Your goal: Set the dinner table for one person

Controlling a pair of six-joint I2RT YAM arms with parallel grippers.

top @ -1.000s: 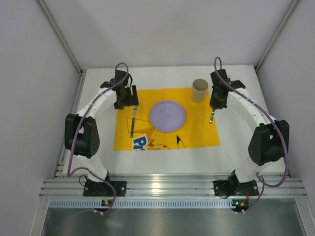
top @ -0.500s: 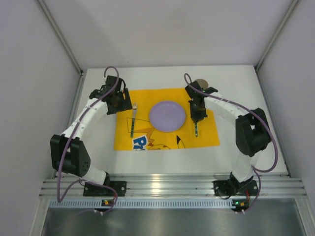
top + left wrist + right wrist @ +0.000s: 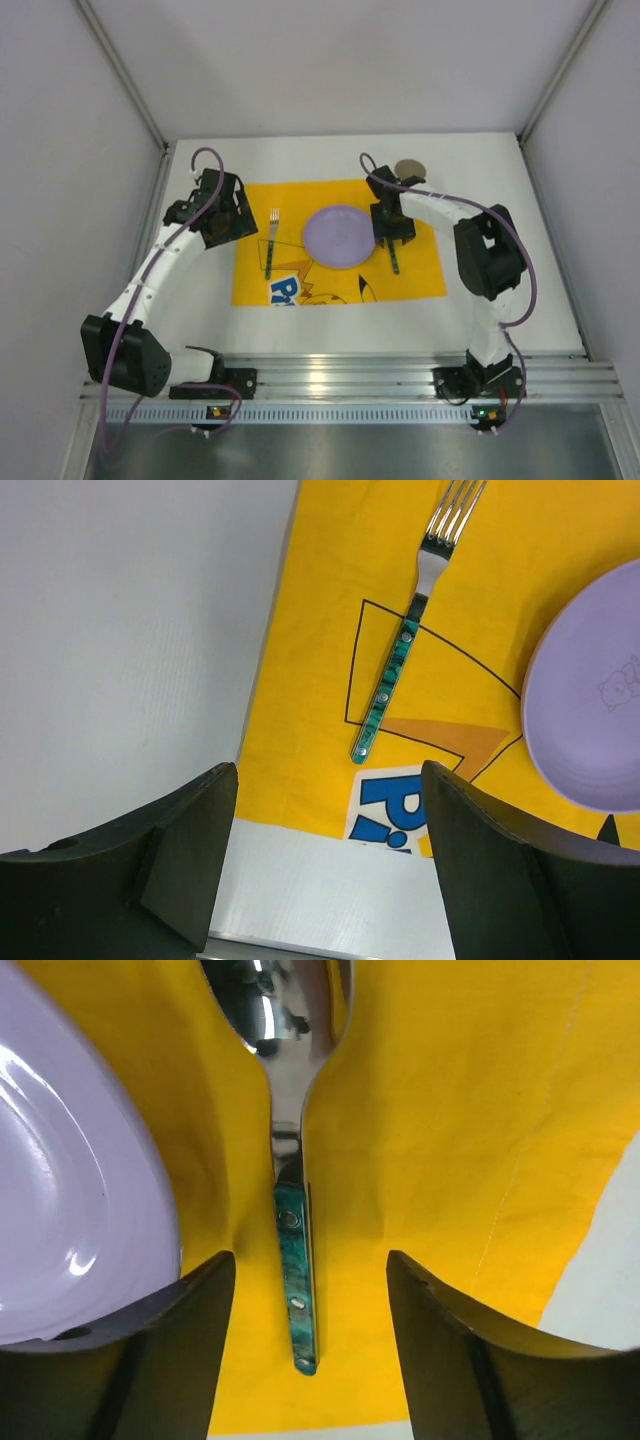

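— Firstly, we judge the dinner table (image 3: 340, 325) rigid, lying beneath the yellow cloth (image 3: 420, 270): no grip there.
— Agreed; we rate the spoon (image 3: 286, 1160) light, slick: take its handle. Our right gripper (image 3: 308, 1278) straddles it, spread; left gripper (image 3: 328, 780) spread, empty.

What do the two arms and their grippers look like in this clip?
Both the left arm and the right arm have white links with bulky black joints, and a purple cable loops along each. The left gripper and right gripper have matte black, wedge-shaped fingers.
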